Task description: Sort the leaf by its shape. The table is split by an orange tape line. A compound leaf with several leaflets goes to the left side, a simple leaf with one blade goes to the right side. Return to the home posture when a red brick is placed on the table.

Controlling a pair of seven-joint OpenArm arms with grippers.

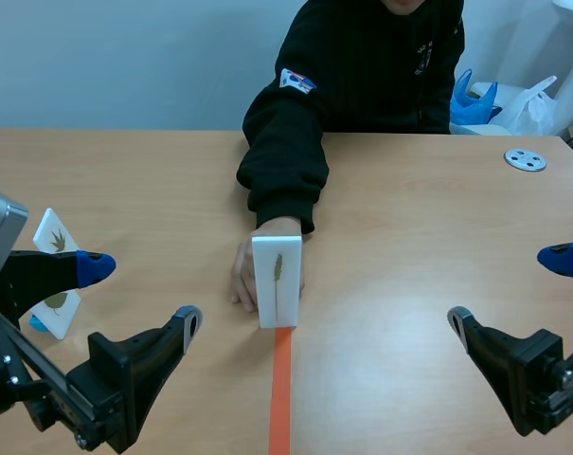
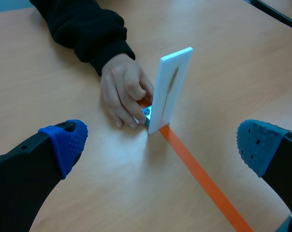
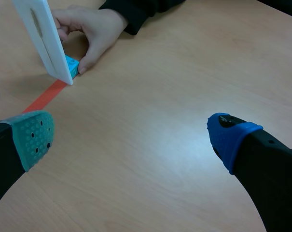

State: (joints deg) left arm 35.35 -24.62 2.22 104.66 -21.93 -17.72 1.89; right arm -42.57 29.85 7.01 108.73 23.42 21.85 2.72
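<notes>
Wooden table, split by an orange tape line. Left gripper and right gripper, near, both spread and empty. A person's hand steadies the upright white card at the tape's far end. It is probably light, stiff and tippy, so pinch its side edges. Its leaf appears single-bladed.

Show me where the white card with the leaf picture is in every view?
Scene view: the white leaf card stands mid-table at the orange tape line's far end, beside a person's hand.
Left wrist view: the card stands ahead of the left claw, on the tape's end.
Right wrist view: the card stands ahead of the right claw, toward its grey-green pad.
Shared landmark: the orange tape line ending at the card.
</notes>
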